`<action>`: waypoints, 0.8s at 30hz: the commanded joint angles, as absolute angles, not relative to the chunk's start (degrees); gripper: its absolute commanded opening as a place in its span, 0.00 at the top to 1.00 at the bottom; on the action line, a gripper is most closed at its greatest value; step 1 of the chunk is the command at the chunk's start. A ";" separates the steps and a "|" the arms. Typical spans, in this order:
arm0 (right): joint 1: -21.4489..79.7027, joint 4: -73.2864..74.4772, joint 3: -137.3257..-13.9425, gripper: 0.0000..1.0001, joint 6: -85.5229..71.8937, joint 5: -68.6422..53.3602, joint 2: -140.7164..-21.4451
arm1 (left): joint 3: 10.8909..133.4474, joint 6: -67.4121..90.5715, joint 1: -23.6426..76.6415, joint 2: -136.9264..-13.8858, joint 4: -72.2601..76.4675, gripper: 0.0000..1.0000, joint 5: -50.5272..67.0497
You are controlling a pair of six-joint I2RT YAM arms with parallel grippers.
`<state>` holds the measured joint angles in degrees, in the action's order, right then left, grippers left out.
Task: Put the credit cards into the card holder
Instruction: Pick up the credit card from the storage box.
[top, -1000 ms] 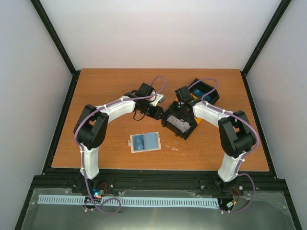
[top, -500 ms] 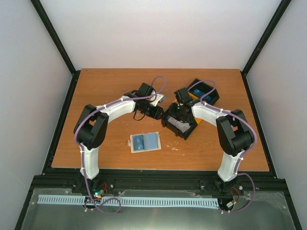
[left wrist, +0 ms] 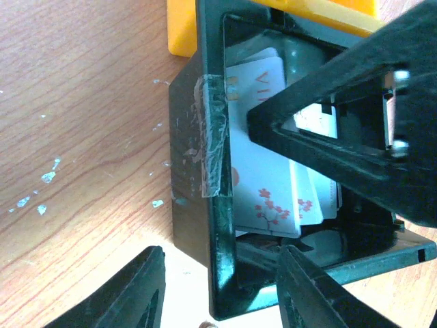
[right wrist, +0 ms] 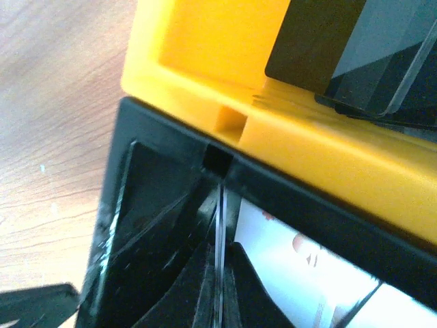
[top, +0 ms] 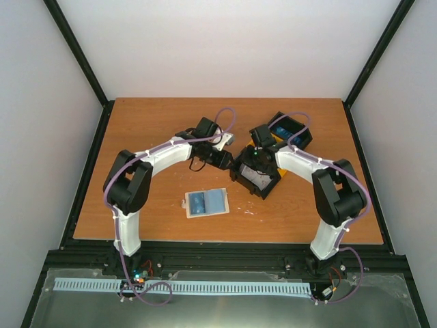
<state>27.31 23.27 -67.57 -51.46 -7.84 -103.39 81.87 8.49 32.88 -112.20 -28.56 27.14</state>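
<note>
The cream card holder lies open on the table with a blue card on it. White credit cards with red blossoms lie in the near black compartment of the black-and-yellow tray. My right gripper is down in that compartment, shut on a thin card seen edge-on; the gripper pinches its lower part. My left gripper is open, and in the left wrist view its fingers straddle the compartment's corner wall. Dark cards sit in the yellow compartment.
The tray's far black compartment holds a blue card. A small grey-white camera is mounted on the left wrist. Black frame rails edge the table, with white walls around it.
The right arm has shifted slightly over the tray's near compartment. The left arm and the card holder have not moved.
</note>
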 commanded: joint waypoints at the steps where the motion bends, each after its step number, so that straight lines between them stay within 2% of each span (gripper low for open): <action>1: 27.60 21.36 -65.74 0.97 -50.13 -6.31 -98.15 | 81.72 7.84 32.87 -109.05 -28.25 0.54 26.33; 8: 24.72 13.78 -59.68 0.97 -46.18 -14.80 -92.23 | 80.23 9.52 32.87 -106.38 -26.05 0.47 26.65; 14: 21.56 5.81 -53.50 0.97 -39.63 -24.80 -86.43 | 76.76 12.56 32.80 -102.65 -21.87 0.37 28.74; 20: 17.19 -2.92 -46.66 0.97 -36.67 -32.56 -80.77 | 73.35 14.97 32.46 -99.36 -17.43 0.24 34.62; 24: 15.19 -8.51 -42.74 0.97 -36.66 -35.14 -78.64 | 73.74 17.74 31.65 -99.70 -15.26 0.20 38.68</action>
<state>16.75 -0.16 -45.50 -38.72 -30.09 -80.75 73.19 14.41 32.45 -100.84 -19.94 33.01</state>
